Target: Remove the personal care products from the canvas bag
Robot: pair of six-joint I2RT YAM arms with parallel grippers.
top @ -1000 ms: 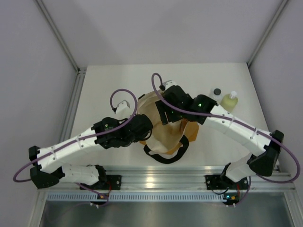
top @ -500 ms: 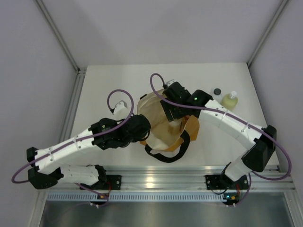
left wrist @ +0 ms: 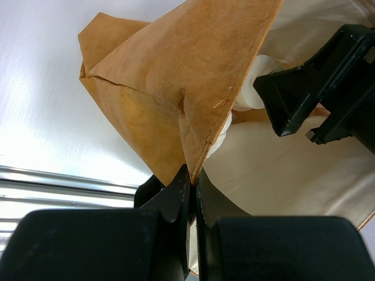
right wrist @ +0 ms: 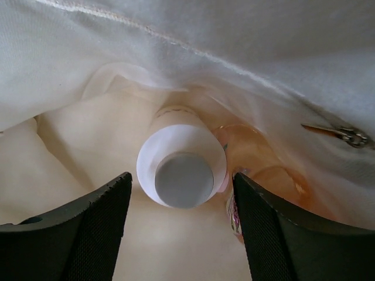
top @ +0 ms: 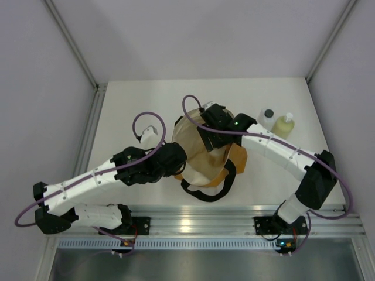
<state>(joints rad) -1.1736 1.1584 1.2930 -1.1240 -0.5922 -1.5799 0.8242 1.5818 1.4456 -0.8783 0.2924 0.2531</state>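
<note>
The canvas bag [top: 206, 167] lies mid-table with its mouth held open. My left gripper [top: 179, 168] is shut on the bag's left rim; in the left wrist view [left wrist: 192, 181] the jaws pinch the tan edge [left wrist: 170, 88]. My right gripper [top: 211, 139] is open inside the bag. In the right wrist view it [right wrist: 183, 196] straddles the beige wide-topped bottle [right wrist: 181, 172] without touching it. The slim orange bottle with the pink cap [right wrist: 235, 205] lies against my right finger [right wrist: 281, 234]. The whitish bottle with the dark cap [top: 268, 117] and the yellow-green bottle [top: 285, 124] stand on the table, right of the bag.
The bag's black loop handles [top: 205, 192] lie toward the near edge. A metal zipper pull [right wrist: 350, 136] hangs on the cream lining at the right. The table's metal rail [top: 193, 219] runs along the front. Grey walls enclose the table.
My right gripper has moved deeper into the bag's mouth. The bag's mouth has spread wider. My left gripper still holds the rim in about the same place.
</note>
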